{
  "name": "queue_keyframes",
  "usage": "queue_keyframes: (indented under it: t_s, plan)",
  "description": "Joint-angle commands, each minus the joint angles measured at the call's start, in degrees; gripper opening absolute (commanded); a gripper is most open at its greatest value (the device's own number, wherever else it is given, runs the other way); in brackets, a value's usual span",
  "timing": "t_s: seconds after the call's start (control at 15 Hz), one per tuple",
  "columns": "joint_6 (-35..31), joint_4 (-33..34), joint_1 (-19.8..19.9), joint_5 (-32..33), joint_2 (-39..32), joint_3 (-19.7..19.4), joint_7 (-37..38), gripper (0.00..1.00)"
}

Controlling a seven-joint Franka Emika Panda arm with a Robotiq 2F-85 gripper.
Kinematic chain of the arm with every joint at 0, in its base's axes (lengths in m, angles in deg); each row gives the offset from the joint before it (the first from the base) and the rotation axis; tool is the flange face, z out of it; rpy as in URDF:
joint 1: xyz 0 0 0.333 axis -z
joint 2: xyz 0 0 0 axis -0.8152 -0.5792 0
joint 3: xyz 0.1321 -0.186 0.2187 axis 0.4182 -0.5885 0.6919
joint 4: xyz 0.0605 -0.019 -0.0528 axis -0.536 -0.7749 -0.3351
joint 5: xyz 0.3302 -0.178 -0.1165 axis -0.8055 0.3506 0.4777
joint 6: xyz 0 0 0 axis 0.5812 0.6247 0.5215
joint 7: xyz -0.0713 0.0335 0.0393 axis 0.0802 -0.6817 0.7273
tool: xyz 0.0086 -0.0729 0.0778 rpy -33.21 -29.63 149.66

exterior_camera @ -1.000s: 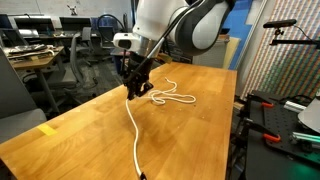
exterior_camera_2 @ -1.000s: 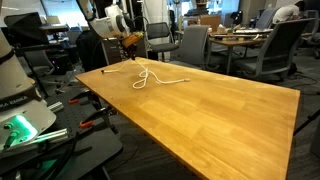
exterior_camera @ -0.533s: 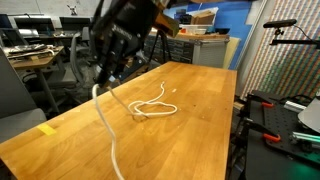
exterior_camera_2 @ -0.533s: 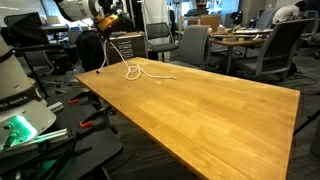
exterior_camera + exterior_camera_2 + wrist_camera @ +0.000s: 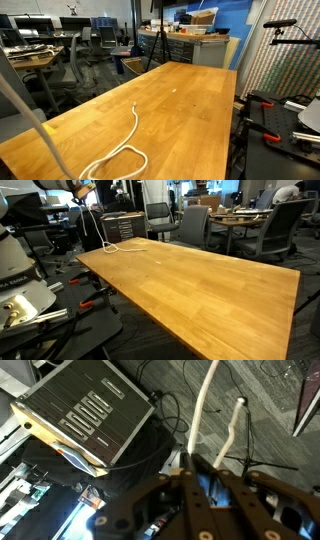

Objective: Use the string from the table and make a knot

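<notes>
Between the jaws, string [image 5: 203, 400] pinched, rest looped on table [image 5: 190, 110]

The long, thin white cord [image 5: 133, 128] lies partly on the large light-brown wooden butcher-block tabletop [image 5: 190, 110], where it curls into a loose loop close to one edge. Near a corner it rises steeply off the wood to my pincer [image 5: 200, 468], which is clamped on it. In my wrist view two strands trail away.
</notes>
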Motion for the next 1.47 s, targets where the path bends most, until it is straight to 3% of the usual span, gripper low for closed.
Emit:
queue_keyframes:
  t_s: [0.0,0.27,0.73,1.0,1.4]
  plan:
    - [-4.89,0.82,9.86,-1.06,0.53,7.66,-0.99,0.06]
    - [-11.48,1.14,24.15,-1.29,4.09,15.86,3.05,0.05]
    - [-16.78,0.58,48.63,-3.21,8.82,24.9,9.85,0.05]
    - [-14.85,0.22,60.44,-3.67,12.24,25.29,10.77,0.06]
    - [-12.18,-1.5,73.43,-2.72,16.07,20.08,9.09,0.06]
